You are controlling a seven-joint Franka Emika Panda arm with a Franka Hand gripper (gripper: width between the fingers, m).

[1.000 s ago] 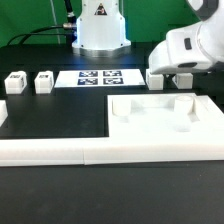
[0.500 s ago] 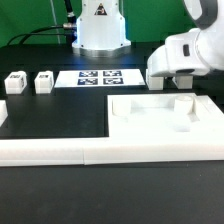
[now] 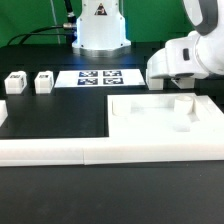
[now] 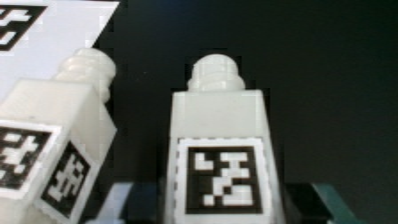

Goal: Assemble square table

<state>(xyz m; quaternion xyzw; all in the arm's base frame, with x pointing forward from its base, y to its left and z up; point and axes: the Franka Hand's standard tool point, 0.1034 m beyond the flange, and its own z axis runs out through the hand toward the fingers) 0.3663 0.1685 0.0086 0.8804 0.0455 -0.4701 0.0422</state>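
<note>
The square table slab (image 3: 160, 115), white with a raised rim, lies on the black table at the exterior view's right. My gripper (image 3: 172, 82) hangs low just behind it. In the wrist view my gripper (image 4: 222, 207) is open. Its jaws stand on either side of a white tagged leg block (image 4: 221, 130) with a narrow gap on each side. A second leg block (image 4: 63, 120) lies close beside it. Two more leg blocks (image 3: 15, 83) (image 3: 44, 82) stand at the exterior view's left.
The marker board (image 3: 100, 77) lies behind the middle of the table. A long low white border wall (image 3: 90, 150) runs along the front. The robot base (image 3: 100, 25) stands at the back. A white tagged surface (image 4: 36, 30) shows past the legs.
The arm has sunk slightly toward the table behind the slab. The slab and the left leg blocks have not moved.
</note>
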